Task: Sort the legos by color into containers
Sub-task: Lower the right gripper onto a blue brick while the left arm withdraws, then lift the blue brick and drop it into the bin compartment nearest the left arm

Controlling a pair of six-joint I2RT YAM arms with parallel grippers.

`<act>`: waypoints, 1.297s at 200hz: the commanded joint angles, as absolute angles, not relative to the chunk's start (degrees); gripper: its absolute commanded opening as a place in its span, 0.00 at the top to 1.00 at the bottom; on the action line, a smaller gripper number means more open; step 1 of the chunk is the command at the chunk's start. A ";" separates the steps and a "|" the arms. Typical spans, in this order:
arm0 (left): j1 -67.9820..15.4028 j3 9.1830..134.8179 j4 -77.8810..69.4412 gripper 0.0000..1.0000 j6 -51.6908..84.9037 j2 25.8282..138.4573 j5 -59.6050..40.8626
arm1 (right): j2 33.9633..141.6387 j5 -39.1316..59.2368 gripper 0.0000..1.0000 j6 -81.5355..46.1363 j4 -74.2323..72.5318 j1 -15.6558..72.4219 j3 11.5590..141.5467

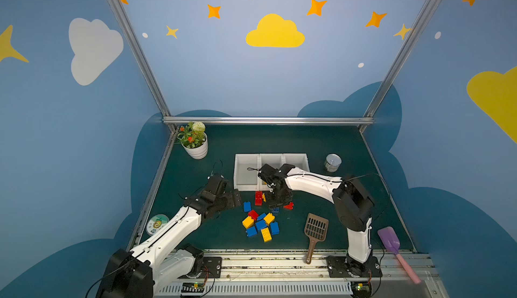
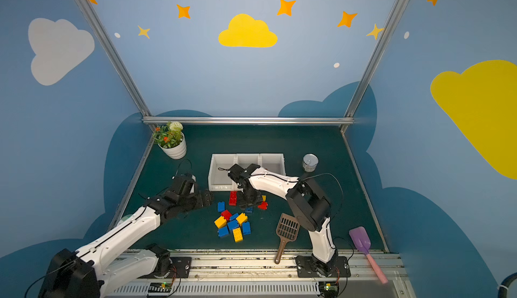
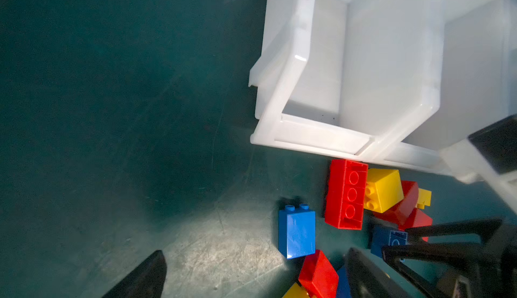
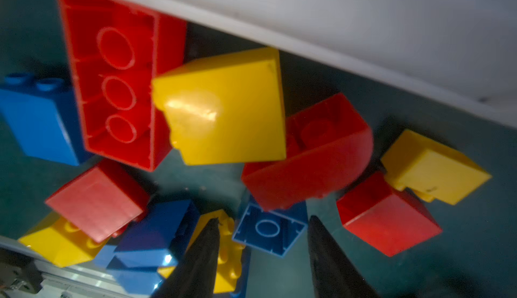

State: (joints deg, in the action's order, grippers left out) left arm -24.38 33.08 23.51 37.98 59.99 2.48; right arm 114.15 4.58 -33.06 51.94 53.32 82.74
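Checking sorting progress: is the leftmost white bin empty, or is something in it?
Empty. In the left wrist view the leftmost white bin shows only bare white floor and walls, nothing inside.

My right wrist view is dim and soft. The red brick (image 4: 117,86) beyond my right gripper (image 4: 261,221) smears, and glare streaks the yellow brick (image 4: 223,109) beside it. At my left gripper (image 3: 254,251) a pale patch lights the mat (image 3: 212,235), with deep shadow farther out. Both top views bow at the edges.
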 commanded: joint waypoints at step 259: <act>-24.23 24.78 16.81 0.03 40.51 55.39 -3.98 | 137.38 6.71 0.44 -19.94 63.46 49.44 137.28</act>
State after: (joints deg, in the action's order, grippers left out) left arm -24.38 24.62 19.11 40.77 54.70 -1.69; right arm 139.70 6.20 -20.51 61.82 49.69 135.44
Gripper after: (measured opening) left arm 0.973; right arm 0.514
